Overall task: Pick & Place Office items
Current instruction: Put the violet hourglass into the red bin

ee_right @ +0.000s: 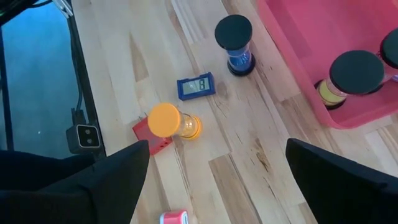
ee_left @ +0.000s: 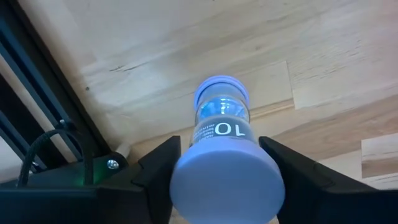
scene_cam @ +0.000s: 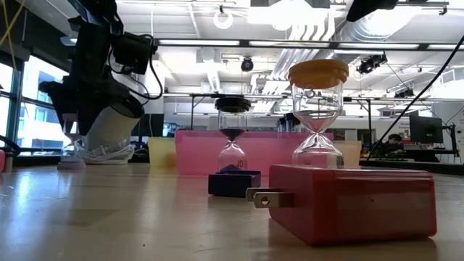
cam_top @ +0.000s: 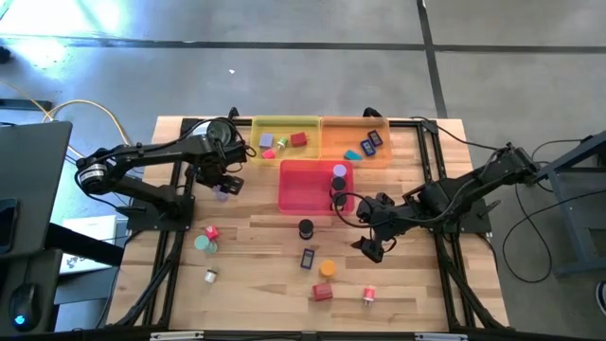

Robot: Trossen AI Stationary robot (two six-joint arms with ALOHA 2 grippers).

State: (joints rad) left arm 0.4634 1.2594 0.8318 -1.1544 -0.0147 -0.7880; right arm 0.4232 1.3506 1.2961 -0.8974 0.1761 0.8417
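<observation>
The office items are small hourglasses, blocks and little clocks scattered on the wooden table (cam_top: 256,284). My left gripper (cam_top: 222,183) points down at the table's far left, closed about a lilac hourglass (ee_left: 222,137) that stands upright on the wood. My right gripper (cam_top: 372,248) hovers open above bare wood at the middle right, nothing between its fingers (ee_right: 99,180). In front of it stand a black hourglass (ee_right: 234,37), a blue clock (ee_right: 196,86) and an orange hourglass (ee_right: 169,121) beside a red block (ee_right: 149,138). My left gripper has the lilac hourglass between its two fingers (ee_left: 163,168), which come from above and point down, one on each side just under its upper cap (ee_left: 227,183). That cap hides the place of contact. The hourglass stands upright with its lower cap (ee_left: 221,90) on the table.
Yellow (cam_top: 284,156), orange (cam_top: 346,133) and pink (cam_top: 308,189) trays sit at the far middle, each with a few items inside. A teal piece (cam_top: 202,243), a red piece (cam_top: 212,231) and a pink-red hourglass (cam_top: 369,296) lie nearer. Black frame rails (cam_top: 170,227) run along both sides.
</observation>
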